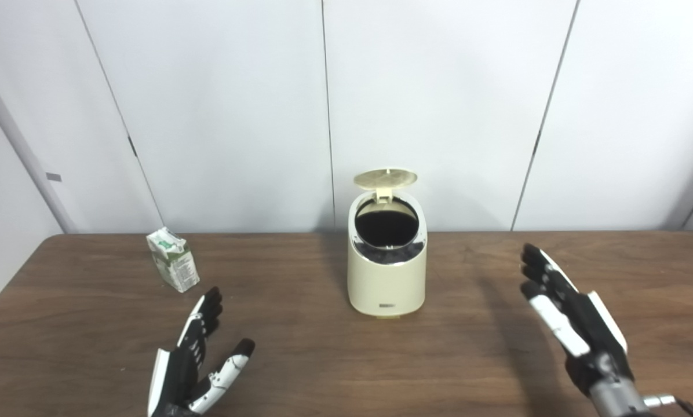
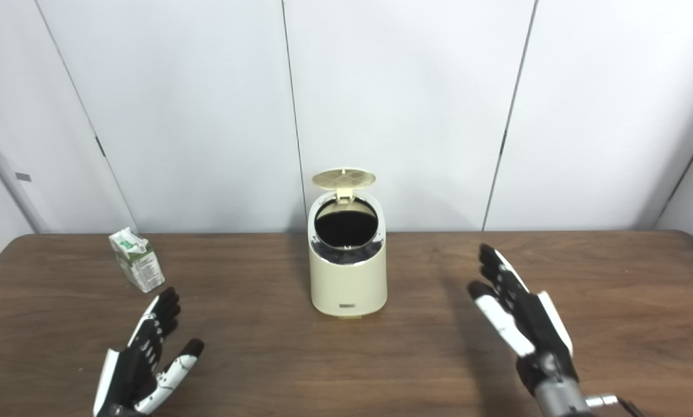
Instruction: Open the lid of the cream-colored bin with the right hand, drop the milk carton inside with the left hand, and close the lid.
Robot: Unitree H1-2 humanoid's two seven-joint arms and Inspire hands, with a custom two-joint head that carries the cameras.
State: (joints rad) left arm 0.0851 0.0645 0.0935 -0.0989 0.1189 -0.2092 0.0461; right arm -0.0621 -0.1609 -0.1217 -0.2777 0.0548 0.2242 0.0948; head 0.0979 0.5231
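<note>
A cream-colored bin (image 1: 386,278) stands upright at the middle of the brown table (image 1: 300,359). Its round lid (image 1: 385,178) is tipped up at the back and the dark inside shows. A small white and green milk carton (image 1: 173,259) stands on the table at the far left. My left hand (image 1: 193,359) is open and empty, near the table's front, a little in front of and to the right of the carton. My right hand (image 1: 566,315) is open and empty, raised above the table, well to the right of the bin.
White wall panels (image 1: 439,104) rise right behind the table's back edge. The table's left edge runs close to the carton.
</note>
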